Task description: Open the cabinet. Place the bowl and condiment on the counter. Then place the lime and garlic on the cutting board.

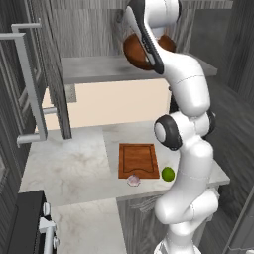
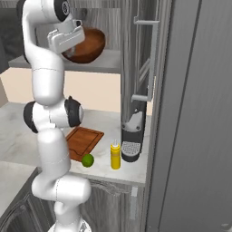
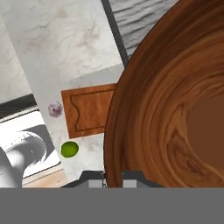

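Up at the shelf of the open dark woodgrain cabinet (image 1: 54, 74), my gripper (image 3: 113, 178) has its fingers pinched nearly shut on the rim of the glossy round wooden bowl (image 2: 86, 45), which sits at the shelf's front edge. Below, the marbled counter (image 1: 74, 168) lies open left of the grooved cutting board (image 1: 138, 159). Near the counter's front edge stand the yellow condiment (image 2: 116, 155), smooth lime (image 1: 168, 173) and lumpy garlic (image 1: 133, 180).

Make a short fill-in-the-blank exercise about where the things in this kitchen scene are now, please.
1. The bowl is up at the cabinet ____.
2. The condiment stands on the ____.
3. The lime lies beside the cutting board, not ____ it.
4. The fingers are shut on the bowl's ____.

Missing words: shelf; counter; on; rim
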